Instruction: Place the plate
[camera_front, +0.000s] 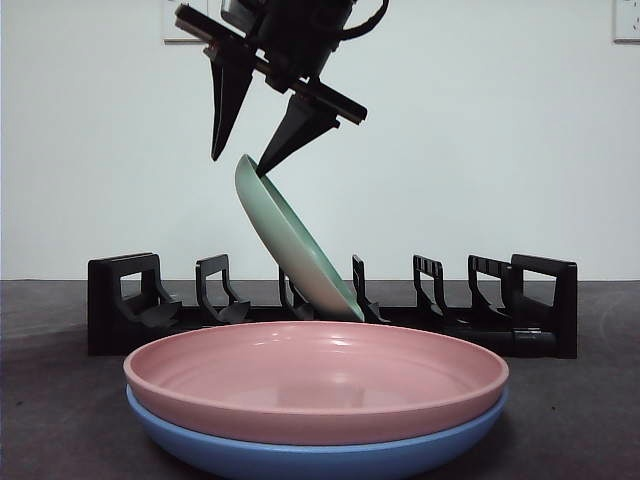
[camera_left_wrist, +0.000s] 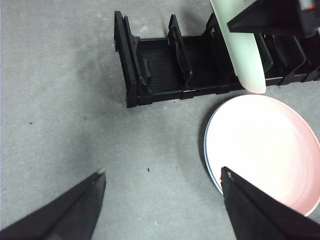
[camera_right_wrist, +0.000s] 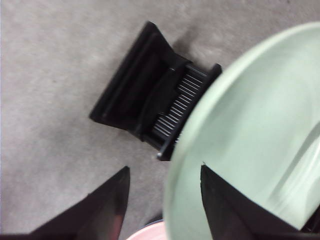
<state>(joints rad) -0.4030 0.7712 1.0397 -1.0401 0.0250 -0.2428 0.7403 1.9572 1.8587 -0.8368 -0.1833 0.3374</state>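
A pale green plate (camera_front: 295, 245) leans tilted in the black dish rack (camera_front: 130, 300), with its lower edge down in a middle slot. My right gripper (camera_front: 238, 163) hangs over its top rim, open. The rim sits between the two jaws, and one jaw tip is at the plate's inner face. The right wrist view shows the green plate (camera_right_wrist: 250, 125) filling the frame beside my right gripper (camera_right_wrist: 164, 167), with one end of the rack (camera_right_wrist: 140, 100) behind. My left gripper (camera_left_wrist: 162, 172) is open over bare table, away from the rack (camera_left_wrist: 160, 70) and the green plate (camera_left_wrist: 245, 55).
A pink plate (camera_front: 320, 380) lies stacked on a blue plate (camera_front: 320, 455) flat on the table in front of the rack. The rack's other slots stand free on both sides of the green plate. Grey table surface (camera_left_wrist: 60, 125) stretches beyond the rack's end.
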